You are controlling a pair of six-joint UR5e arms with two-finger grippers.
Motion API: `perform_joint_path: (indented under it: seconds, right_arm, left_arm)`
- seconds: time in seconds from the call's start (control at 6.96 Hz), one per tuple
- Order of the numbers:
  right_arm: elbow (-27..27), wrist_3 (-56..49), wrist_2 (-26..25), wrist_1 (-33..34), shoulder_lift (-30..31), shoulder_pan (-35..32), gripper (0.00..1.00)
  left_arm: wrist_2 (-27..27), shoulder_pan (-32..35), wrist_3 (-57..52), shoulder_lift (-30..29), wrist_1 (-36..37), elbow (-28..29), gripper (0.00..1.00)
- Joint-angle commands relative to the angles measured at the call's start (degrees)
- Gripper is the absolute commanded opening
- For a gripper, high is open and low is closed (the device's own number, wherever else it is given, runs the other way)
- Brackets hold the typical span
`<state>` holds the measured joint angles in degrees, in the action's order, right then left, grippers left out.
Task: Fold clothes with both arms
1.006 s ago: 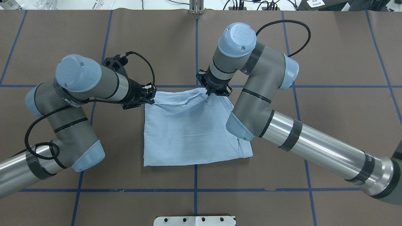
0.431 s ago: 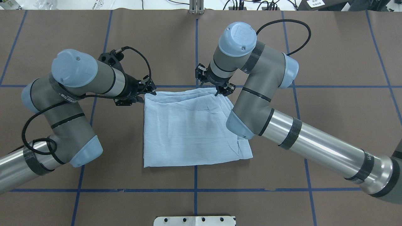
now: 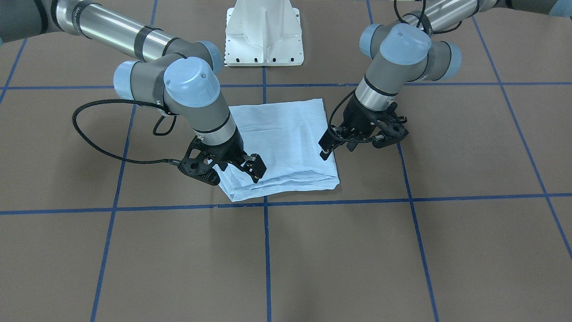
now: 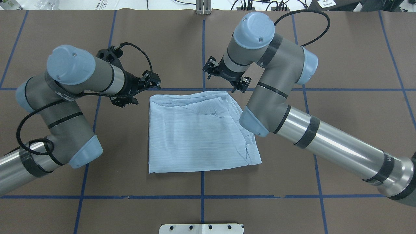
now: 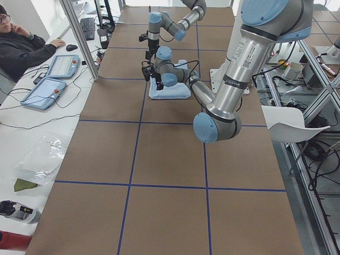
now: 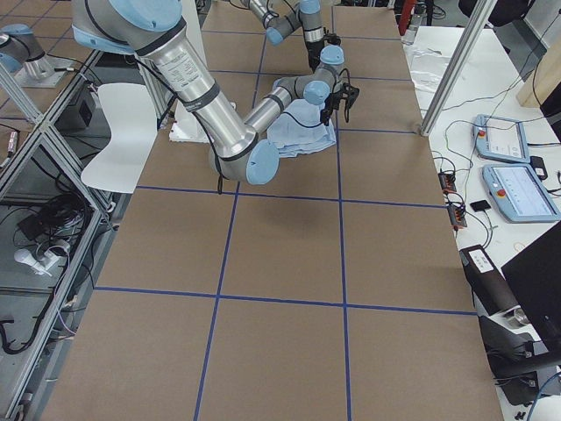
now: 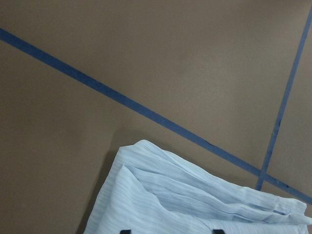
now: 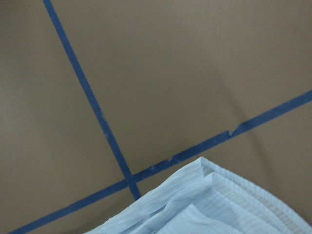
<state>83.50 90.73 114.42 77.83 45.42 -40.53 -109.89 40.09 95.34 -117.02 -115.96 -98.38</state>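
Note:
The light-blue striped shirt (image 4: 195, 136) lies folded into a rough square at the table's middle, its stacked layers showing along the far edge (image 3: 286, 179). My left gripper (image 4: 143, 92) hovers open just off the shirt's far left corner, holding nothing. My right gripper (image 4: 226, 83) hangs open above the far right part of that edge, also with nothing in it. In the front-facing view the left gripper (image 3: 339, 150) and right gripper (image 3: 239, 172) both stand clear of the cloth. Each wrist view shows a layered shirt corner (image 7: 185, 204) (image 8: 209, 204) on the brown table.
Blue tape lines (image 4: 203, 48) grid the brown table cover. The white pedestal base (image 3: 263, 36) stands behind the shirt on the robot's side. A person (image 5: 26, 48) sits at a side desk with tablets (image 5: 50, 87) beyond the table's far edge.
Both grippers let go of the shirt's far edge and pulled back and up from it. The bunched fabric at that edge settled flat.

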Motion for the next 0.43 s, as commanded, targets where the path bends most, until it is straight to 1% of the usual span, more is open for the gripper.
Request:
perform_joint_path:
  seconds: [0.0,0.14,0.29]
  right_arm:
    - [7.06,-15.74,0.37,4.93,6.82,-5.58,1.0]
    - [11.81,-26.12,0.37,10.88,10.61,-9.09,1.0]
    - [14.9,-34.92,1.76,14.68,13.69,-12.61,1.0]
  left_arm:
    - [-0.06,2.36,-6.19,1.78,1.77,-2.15,0.99]
    - [-0.23,4.19,-11.44,5.36,2.31,-5.39,0.99]
    - [-2.76,7.52,-19.06,9.66,2.49,-7.34,0.99]
